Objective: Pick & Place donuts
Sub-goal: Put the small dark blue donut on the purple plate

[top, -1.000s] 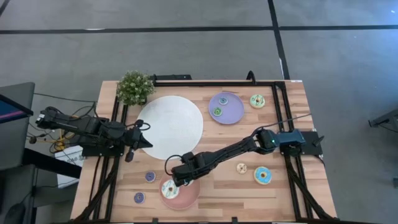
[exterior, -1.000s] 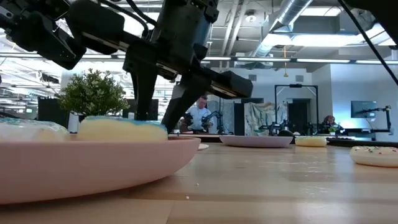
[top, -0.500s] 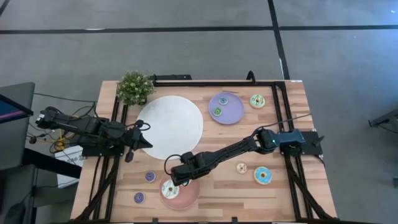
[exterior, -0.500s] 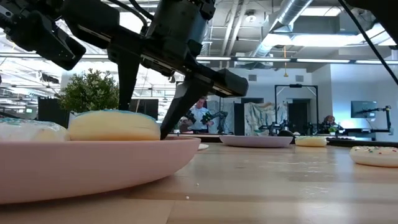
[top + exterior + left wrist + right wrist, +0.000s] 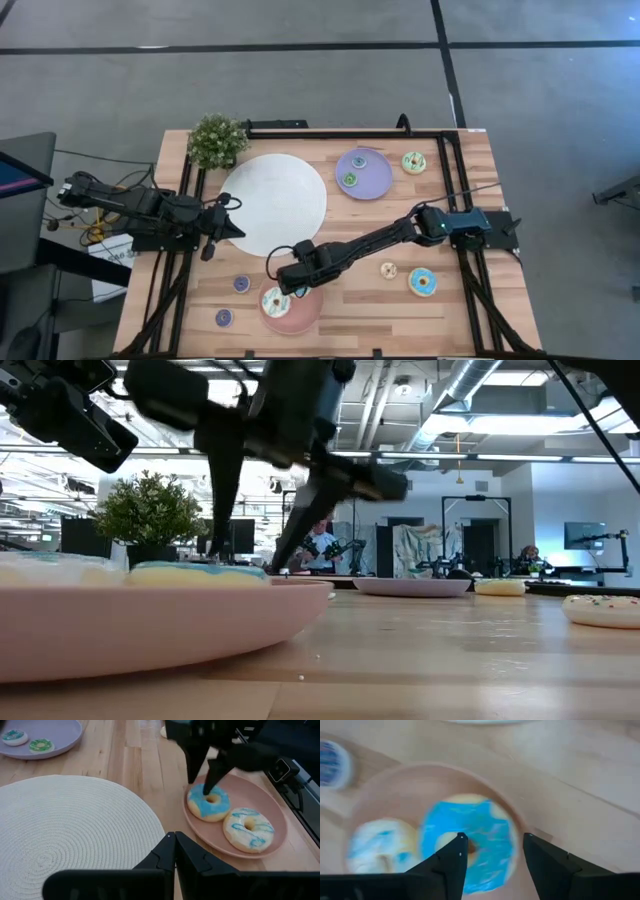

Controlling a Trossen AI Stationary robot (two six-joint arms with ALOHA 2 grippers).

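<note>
The blue-iced donut point(image 5: 487, 862) lies flat on the pink plate point(image 5: 395, 775) beside a white donut with blue drizzle point(image 5: 248, 826). My right gripper point(image 5: 495, 840) is open over the blue one. One finger point(image 5: 451, 860) stands over its hole and the other point(image 5: 545, 865) beyond its outer rim. In the high view the gripper point(image 5: 288, 285) hides the blue donut. My left gripper point(image 5: 175, 837) is shut and waits at the left edge of the white mat point(image 5: 272, 203). My right gripper rises away from the blue-iced donut, with the ring wall point(image 5: 507, 845) between its open fingers. I cannot tell whether either finger touches it. The donut lies flat on the pink plate.
A lilac plate point(image 5: 363, 172) near the far edge holds two mini donuts. A green donut point(image 5: 414, 161) lies beside it. A light blue donut point(image 5: 421, 282) and a beige mini point(image 5: 388, 270) lie right of the pink plate, two purple-blue minis point(image 5: 242, 283) point(image 5: 224, 317) left of it. A plant point(image 5: 217, 140) stands far left.
My right gripper has stayed over the pink plate, shifting only slightly. The blue-iced donut stood raised on the plate half a second ago and has settled flat in it.
</note>
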